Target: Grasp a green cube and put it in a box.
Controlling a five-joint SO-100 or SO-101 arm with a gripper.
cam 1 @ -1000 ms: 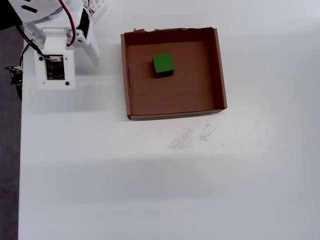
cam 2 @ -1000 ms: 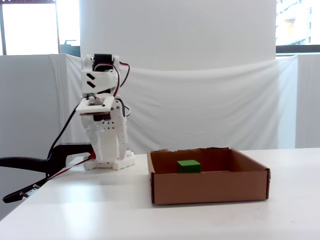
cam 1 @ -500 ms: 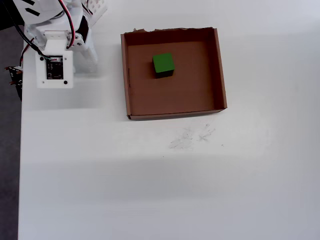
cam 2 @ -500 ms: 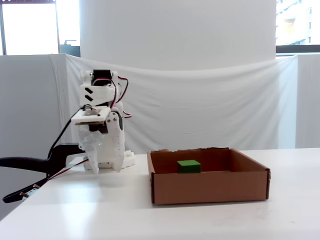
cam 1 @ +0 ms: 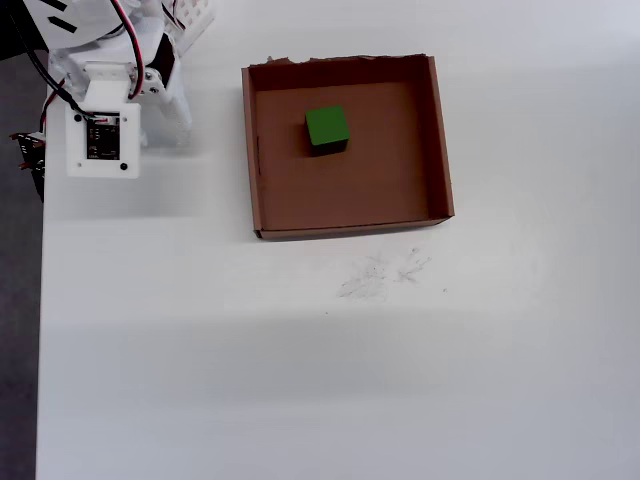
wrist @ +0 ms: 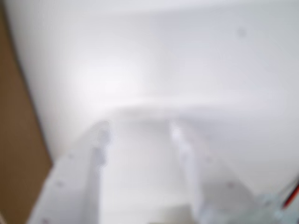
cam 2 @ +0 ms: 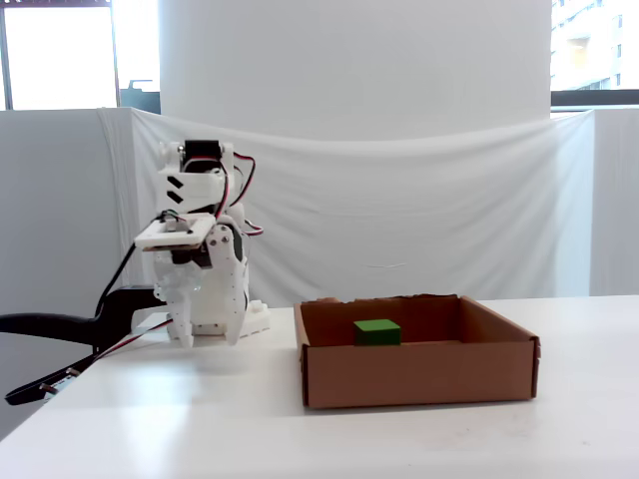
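Note:
The green cube (cam 1: 326, 128) rests flat on the floor of the brown cardboard box (cam 1: 250, 150), in its far half near the middle. The fixed view shows the green cube (cam 2: 376, 332) behind the low front wall of the box (cam 2: 419, 374). My gripper (cam 1: 170, 125) is folded in by the arm's base, well to the left of the box, pointing down at the table (cam 2: 205, 339). In the blurred wrist view the gripper (wrist: 138, 128) has its two white fingers apart over bare white table, with nothing between them. The box (wrist: 18, 154) fills that view's left edge.
The white table (cam 1: 330, 380) stretches wide in front of and right of the box, with faint scuff marks (cam 1: 380, 275). Its left edge (cam 1: 40, 300) drops to dark floor. A black clamp and cables (cam 2: 60, 334) hang at the left. A white cloth backdrop (cam 2: 419, 200) stands behind.
The arm's head has drawn slightly further left and folded lower toward its base. The cube and box have not moved.

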